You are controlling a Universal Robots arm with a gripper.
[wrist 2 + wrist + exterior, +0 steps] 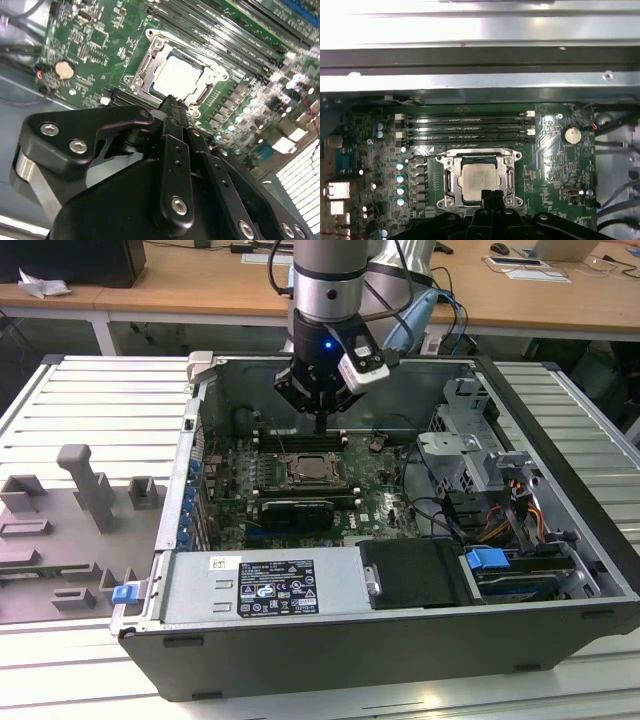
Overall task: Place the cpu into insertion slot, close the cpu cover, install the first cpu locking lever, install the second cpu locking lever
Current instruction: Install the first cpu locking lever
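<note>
The cpu (480,177) shows its pale metal face and lies flat in the insertion slot (312,472) on the green board. The cpu cover (449,176), a silver frame, lies down flat around the chip; in the second wrist view the cpu (177,77) shows through the window of the cover (214,80). My gripper (320,427) hangs a little above the board, on the memory-slot side of the socket. Its black fingers (172,107) are pressed together with nothing between them. In the first wrist view the gripper (495,196) overlaps the socket's edge.
Long black memory slots (465,127) run beside the socket, and a coin battery (572,134) sits nearby. In the exterior view a black card (292,510), the power supply (265,585) and a drive cage (465,440) crowd the case. A grey fixture tray (80,510) lies outside.
</note>
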